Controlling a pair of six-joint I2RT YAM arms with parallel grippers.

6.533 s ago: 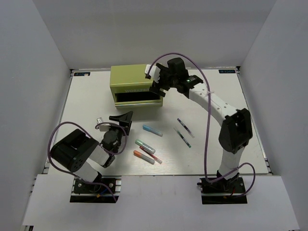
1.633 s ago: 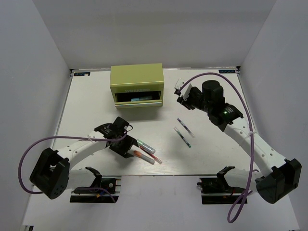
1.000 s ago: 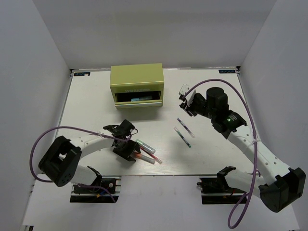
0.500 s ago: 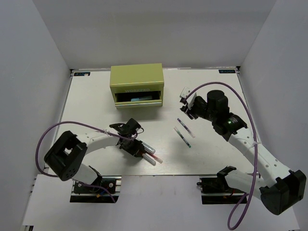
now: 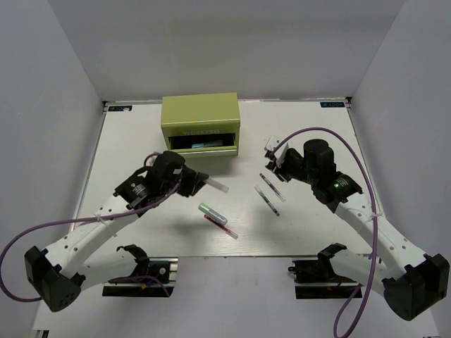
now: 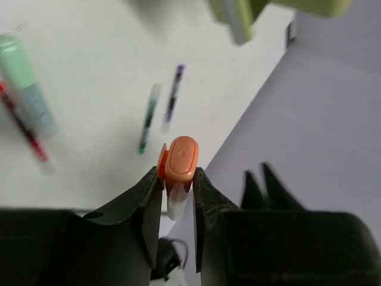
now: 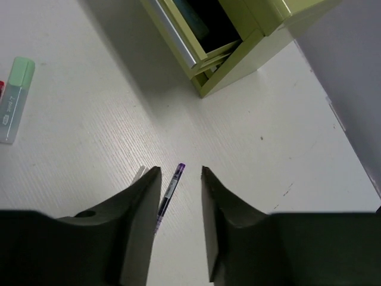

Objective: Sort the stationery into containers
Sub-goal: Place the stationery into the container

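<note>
Two pens lie nearest on the tabletop, well apart from either hand: the green marker and the thin red pen, close beside each other. Beyond them the left hand is clenched on the orange marker. It is held off the tabletop, near the open drawer but not yet over it. The grip sits close to the orange end and the pale barrel sticks out past the fingers. That free end could catch the drawer's lip or the chest's face. So short a hold could also let the marker twist or slip out before the opening.

Across from it the right hand hangs empty, fingers only partly open. The purple-tipped pen lies under the gap and the other thin pen well below one finger. Closing here would touch neither.

Farthest stands the olive-green chest, its drawer open with a blue marker inside.
</note>
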